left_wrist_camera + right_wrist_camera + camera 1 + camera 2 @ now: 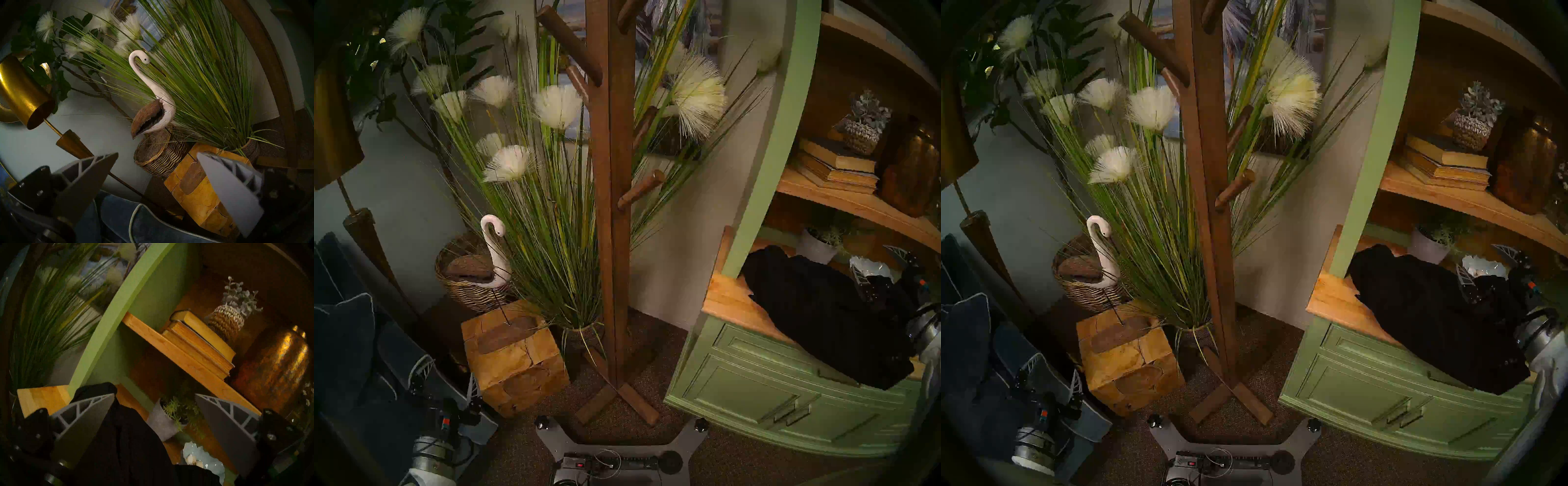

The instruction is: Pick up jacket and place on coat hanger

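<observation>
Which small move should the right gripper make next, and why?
Probably lower the right gripper onto the black fabric jacket and close. Its jaws stand open and empty above the jacket, which lies on the wooden counter; the brown wooden coat stand is bare.

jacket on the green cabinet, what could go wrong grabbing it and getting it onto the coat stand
1. The right end effector is open over the jacket; a small potted plant and a pale glass dish sit right beside the fabric, so a pull may drag or tip them.
2. The jacket lies bunched, so a pinch may catch only one layer and slip.
3. Tall grass crowds the coat stand, so the cloth could snag on it.
</observation>
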`<act>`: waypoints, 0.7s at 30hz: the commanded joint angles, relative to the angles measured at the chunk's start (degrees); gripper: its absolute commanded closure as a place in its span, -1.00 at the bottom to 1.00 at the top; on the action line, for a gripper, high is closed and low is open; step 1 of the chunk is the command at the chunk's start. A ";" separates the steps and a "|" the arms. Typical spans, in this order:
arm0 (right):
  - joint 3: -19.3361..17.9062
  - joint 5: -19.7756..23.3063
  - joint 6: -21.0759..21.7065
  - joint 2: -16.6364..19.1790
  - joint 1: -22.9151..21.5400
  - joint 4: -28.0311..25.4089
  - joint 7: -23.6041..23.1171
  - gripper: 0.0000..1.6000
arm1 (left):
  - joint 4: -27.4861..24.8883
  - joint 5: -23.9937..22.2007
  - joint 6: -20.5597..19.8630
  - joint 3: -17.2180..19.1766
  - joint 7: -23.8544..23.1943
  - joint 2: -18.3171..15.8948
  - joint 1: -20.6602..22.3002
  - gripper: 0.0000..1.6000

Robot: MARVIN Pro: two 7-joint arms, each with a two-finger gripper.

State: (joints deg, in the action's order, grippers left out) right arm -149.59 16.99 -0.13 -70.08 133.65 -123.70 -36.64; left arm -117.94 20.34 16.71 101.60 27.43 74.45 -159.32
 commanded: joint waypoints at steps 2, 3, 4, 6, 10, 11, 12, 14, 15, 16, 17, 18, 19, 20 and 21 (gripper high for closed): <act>1.42 -3.95 3.91 6.84 -6.61 2.90 -1.71 -1.00 | -0.95 0.07 0.28 0.08 0.13 -0.09 0.26 -1.00; 1.82 -4.53 4.34 7.59 -7.19 3.57 -1.88 -1.00 | -0.93 0.08 0.28 0.08 0.13 -0.09 0.28 -1.00; 2.42 -5.34 4.69 8.53 -7.78 4.43 -2.07 -1.00 | -0.90 0.08 0.28 0.07 0.13 -0.09 0.29 -1.00; 3.70 -6.44 5.63 9.82 -8.91 5.68 -2.51 -1.00 | -0.86 0.08 0.28 0.07 0.13 -0.09 0.33 -1.00; 6.84 -8.82 7.24 11.65 -11.48 7.67 -3.32 -1.00 | -0.79 0.08 0.29 0.05 0.13 -0.09 0.40 -1.00; 7.47 -9.26 7.37 11.62 -11.47 7.80 -3.37 -1.00 | -0.77 0.08 0.29 0.05 0.13 -0.09 0.42 -1.00; 8.59 -9.92 7.89 12.72 -12.60 8.76 -3.65 -1.00 | -0.76 0.09 0.29 0.05 0.13 -0.08 0.45 -1.00; 10.51 -11.15 8.67 14.81 -14.33 10.34 -4.12 -1.00 | -0.73 0.09 0.30 0.04 0.13 -0.08 0.48 -1.00; 10.89 -11.66 8.49 13.80 -13.73 9.93 -3.89 -1.00 | -0.72 0.09 0.30 0.04 0.13 -0.08 0.50 -1.00; 11.78 -12.23 8.69 14.85 -14.79 10.87 -3.97 -1.00 | -0.69 0.09 0.29 0.04 0.12 -0.07 0.53 -1.00; 12.68 -12.94 8.87 15.20 -15.15 11.46 -3.94 -1.00 | -0.66 0.10 0.29 0.03 0.12 -0.07 0.56 -1.00; 13.61 -13.42 9.25 16.31 -16.28 12.45 -4.07 -1.00 | -0.63 0.10 0.29 0.03 0.12 -0.07 0.59 -1.00; 14.00 -13.57 9.25 15.96 -15.95 12.42 -3.85 -1.00 | -0.60 0.09 0.29 0.02 0.12 -0.07 0.60 -1.00; 14.90 -14.00 9.59 16.90 -16.89 13.33 -3.94 -1.00 | -0.58 0.10 0.29 0.02 0.12 -0.07 0.63 -1.00; 15.63 -14.23 9.86 17.48 -17.48 13.92 -3.91 -1.00 | -0.55 0.09 0.29 0.02 0.11 -0.07 0.66 -1.00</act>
State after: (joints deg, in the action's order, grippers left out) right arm -136.89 4.94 8.79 -58.80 122.37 -111.59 -41.43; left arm -117.49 20.35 16.72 101.54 27.41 74.45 -158.81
